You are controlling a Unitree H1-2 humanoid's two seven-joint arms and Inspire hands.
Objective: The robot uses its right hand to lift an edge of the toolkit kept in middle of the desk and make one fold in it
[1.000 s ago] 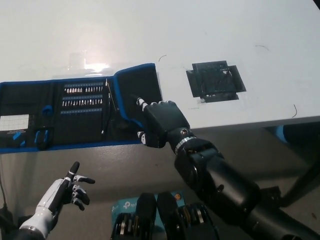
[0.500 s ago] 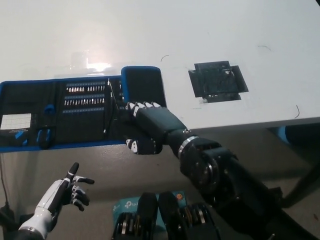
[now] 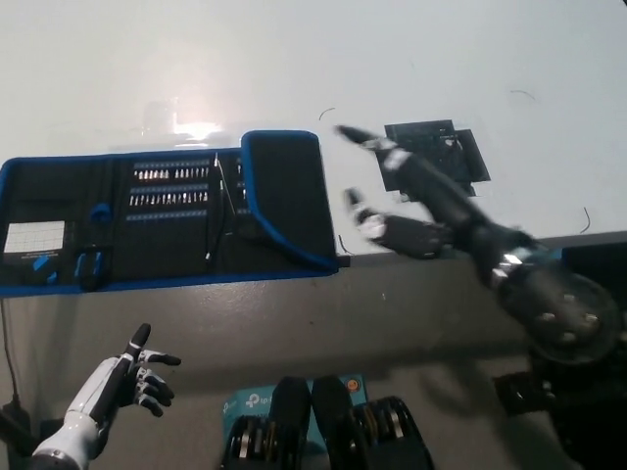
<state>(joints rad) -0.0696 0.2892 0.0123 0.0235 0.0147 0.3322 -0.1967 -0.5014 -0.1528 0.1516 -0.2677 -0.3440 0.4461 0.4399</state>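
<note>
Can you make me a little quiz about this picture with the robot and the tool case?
1. True or false: the black right hand is gripping the toolkit.
2. Which end of the toolkit has a flap folded over? A) the end nearest the right hand B) the far left end C) neither end
3. Fill in the missing word: the white left hand rests at the picture's lower left, below the desk edge, with its fingers ____.

Key: 1. False: it is off the toolkit, over the bare desk, fingers spread. 2. A. 3. Apart (open).
</note>
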